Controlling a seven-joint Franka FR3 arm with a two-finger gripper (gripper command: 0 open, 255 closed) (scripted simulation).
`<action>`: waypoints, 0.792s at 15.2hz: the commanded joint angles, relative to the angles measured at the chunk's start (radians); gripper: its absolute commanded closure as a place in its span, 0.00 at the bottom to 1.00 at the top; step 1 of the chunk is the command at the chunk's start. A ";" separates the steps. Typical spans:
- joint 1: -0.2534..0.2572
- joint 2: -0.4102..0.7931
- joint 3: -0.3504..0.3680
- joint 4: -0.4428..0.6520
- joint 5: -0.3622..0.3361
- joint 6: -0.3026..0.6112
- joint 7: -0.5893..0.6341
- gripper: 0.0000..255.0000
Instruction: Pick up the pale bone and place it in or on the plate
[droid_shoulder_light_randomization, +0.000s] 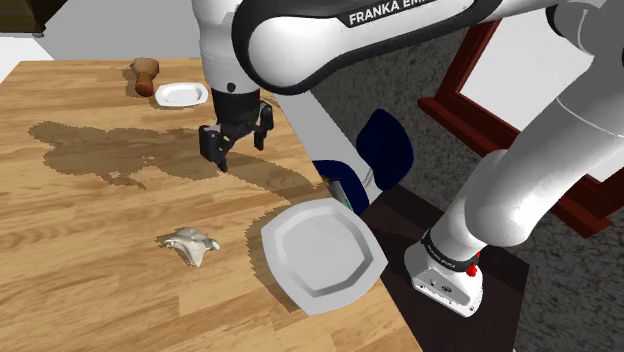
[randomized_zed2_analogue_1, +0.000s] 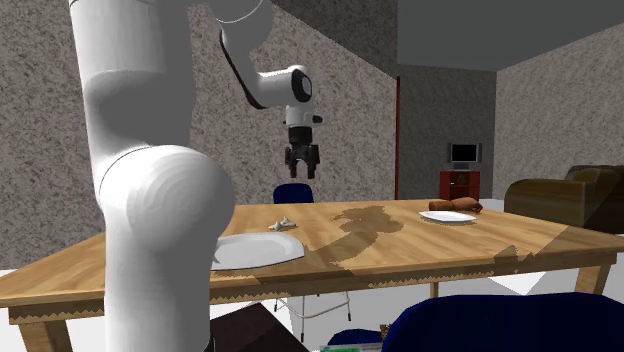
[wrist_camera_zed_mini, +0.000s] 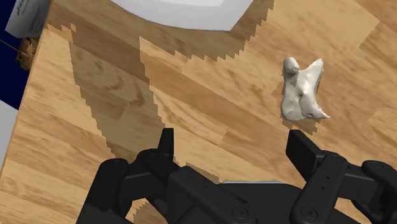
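Pale bone (droid_shoulder_light_randomization: 190, 244), long axis roughly toward the plate (droid_shoulder_light_randomization: 322, 255) (gripper (droid_shoulder_light_randomization: 240, 148) aloft, fingers wide apart, empty)

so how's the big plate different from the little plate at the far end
The big plate looks clearly wider than the little plate. The big plate sits at the edge of the wooden table near the bone; the little plate lies farther off beside a brown object. Both are white and lie flat.

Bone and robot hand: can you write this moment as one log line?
gripper: open, empty, above table | bone: lying on table, untouched | big plate: empty, beside bone
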 joint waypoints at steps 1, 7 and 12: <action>0.012 0.076 0.024 0.046 -0.035 0.016 0.051 0.00; 0.090 0.321 0.058 0.238 -0.164 0.018 0.197 0.00; 0.172 0.489 0.047 0.388 -0.243 0.005 0.271 0.00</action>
